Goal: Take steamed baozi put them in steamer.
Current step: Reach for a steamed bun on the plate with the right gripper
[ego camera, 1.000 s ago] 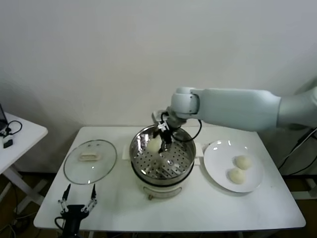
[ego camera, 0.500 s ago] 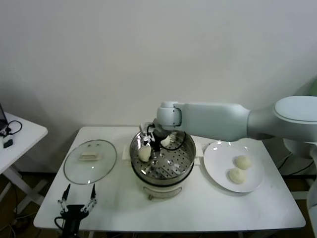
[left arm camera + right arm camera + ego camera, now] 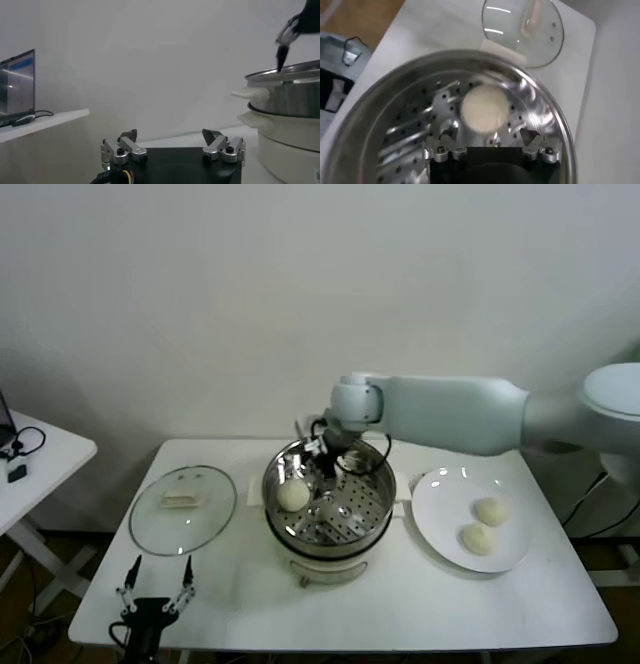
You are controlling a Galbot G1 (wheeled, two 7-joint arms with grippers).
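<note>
Placing stage: right gripper (image 3: 322, 459) hovers over the steamer (image 3: 375, 496) with jaws spread and empty, two baozi (image 3: 293, 496) lying free on the perforated floor. Two baozi (image 3: 490, 511) wait on the plate (image 3: 432, 514), so next likely a reach there. Left gripper (image 3: 156, 594) parked at the table's near edge, jaws wide.

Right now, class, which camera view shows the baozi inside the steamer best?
The right wrist view: one baozi fills the middle, seen from close above. The head view shows it small; the left wrist view shows only the steamer's outside.
</note>
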